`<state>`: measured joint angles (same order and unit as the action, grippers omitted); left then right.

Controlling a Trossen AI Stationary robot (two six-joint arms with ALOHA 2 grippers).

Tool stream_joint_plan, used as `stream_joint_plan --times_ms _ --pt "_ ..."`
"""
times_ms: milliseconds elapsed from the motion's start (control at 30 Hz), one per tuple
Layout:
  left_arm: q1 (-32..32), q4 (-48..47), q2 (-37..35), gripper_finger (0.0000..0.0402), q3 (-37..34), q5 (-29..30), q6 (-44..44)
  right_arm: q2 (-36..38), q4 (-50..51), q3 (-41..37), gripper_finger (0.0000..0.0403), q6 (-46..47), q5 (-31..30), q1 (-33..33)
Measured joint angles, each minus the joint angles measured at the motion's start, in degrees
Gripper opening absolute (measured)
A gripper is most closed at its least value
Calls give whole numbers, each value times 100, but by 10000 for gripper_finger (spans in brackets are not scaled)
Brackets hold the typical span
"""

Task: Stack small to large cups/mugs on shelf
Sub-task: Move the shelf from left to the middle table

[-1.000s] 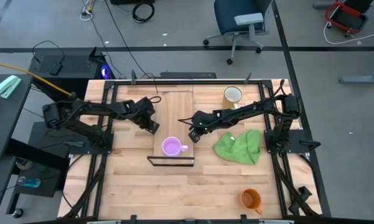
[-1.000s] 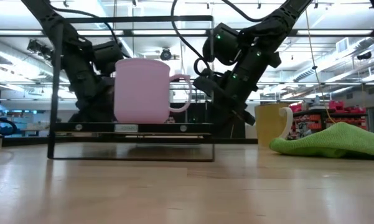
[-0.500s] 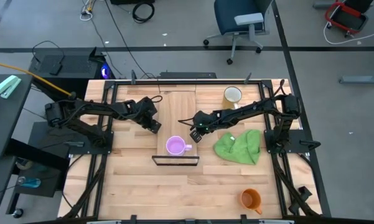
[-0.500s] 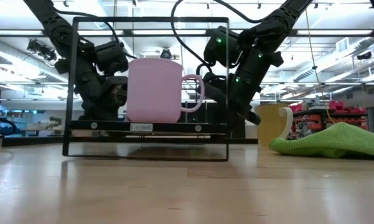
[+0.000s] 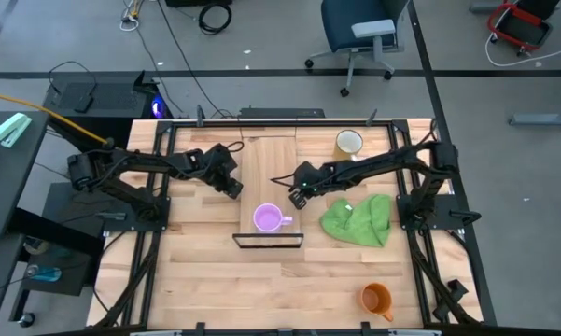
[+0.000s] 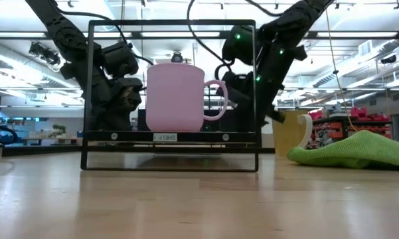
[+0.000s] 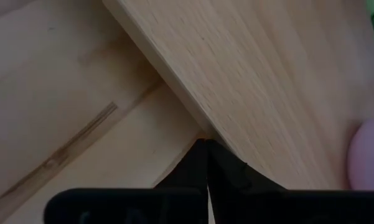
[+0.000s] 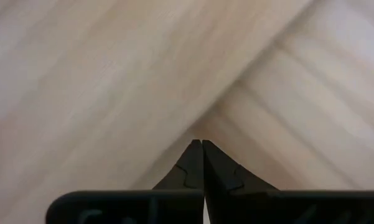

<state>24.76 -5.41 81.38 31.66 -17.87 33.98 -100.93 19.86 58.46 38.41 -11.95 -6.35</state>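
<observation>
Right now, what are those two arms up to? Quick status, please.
Left gripper and right gripper: jaws shut, one against each long edge of the shelf. Purple mug upright on shelf. Cream mug, orange mug off shelf. Green cloth beside it.

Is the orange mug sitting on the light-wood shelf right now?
No, the orange mug stands on the tabletop's near right corner, far from the light-wood shelf.

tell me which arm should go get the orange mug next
Right, probably. The orange mug sits at the table's near right corner, on the right gripper's side; the left gripper is across the shelf.
</observation>
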Motion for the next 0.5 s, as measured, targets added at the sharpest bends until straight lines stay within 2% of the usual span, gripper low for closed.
stream_joint_plan --times_ms 233,367,500 --pt "19 143 7 20 0 -39 28 582 292 -2 0 4 -196 0" --pt "19 171 7 6 0 -46 33 633 318 -2 0 44 -231 -51" --pt "19 261 7 12 -4 -46 89 495 335 -4 0 46 -236 -115"
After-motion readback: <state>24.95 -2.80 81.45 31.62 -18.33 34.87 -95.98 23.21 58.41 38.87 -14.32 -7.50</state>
